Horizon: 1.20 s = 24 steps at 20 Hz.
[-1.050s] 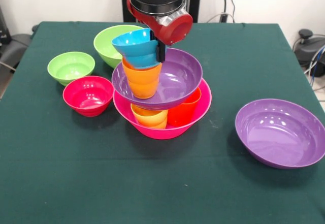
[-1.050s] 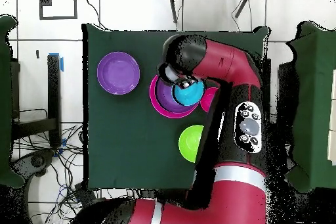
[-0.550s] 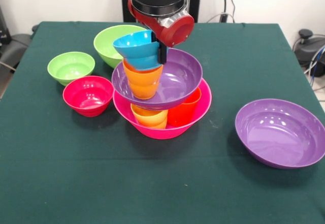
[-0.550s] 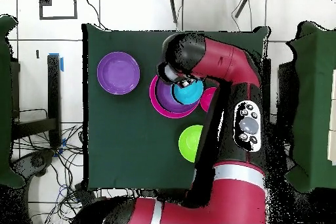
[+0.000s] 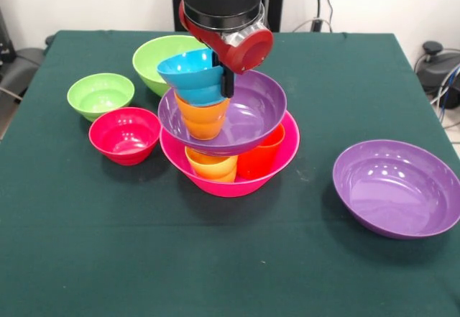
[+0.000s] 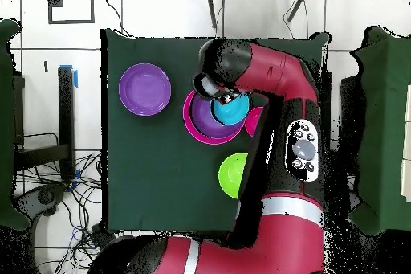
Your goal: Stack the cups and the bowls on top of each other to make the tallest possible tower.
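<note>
Here we see the gripper (image 5: 227, 80) at the top centre of the front view, a dark finger down against the rim of the blue bowl (image 5: 192, 76); we cannot tell whether its jaws clench that rim.

The blue bowl sits tilted on an orange cup (image 5: 202, 117), which stands in a purple bowl (image 5: 251, 116) atop the tower (image 5: 226, 137). Beneath, we find 2 more cups, yellow-orange (image 5: 212, 166) and red-orange (image 5: 260, 157), inside the hot-pink bowl (image 5: 237, 185) at the frame's centre. At the left lie 2 light-green bowls, small (image 5: 100, 95) and medium (image 5: 154, 58), and a red bowl (image 5: 124, 134); a 2nd purple bowl (image 5: 397, 187) lies apart at the right.
</note>
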Each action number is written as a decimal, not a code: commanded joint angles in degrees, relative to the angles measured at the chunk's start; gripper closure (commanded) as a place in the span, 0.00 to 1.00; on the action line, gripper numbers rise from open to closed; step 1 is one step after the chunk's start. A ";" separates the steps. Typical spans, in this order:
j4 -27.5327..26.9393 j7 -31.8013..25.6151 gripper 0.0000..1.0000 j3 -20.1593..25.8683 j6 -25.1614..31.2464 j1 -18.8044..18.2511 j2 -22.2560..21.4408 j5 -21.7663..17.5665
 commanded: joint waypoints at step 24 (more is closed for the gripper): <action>-2.88 -9.44 1.00 7.44 10.70 -2.71 4.50 -2.57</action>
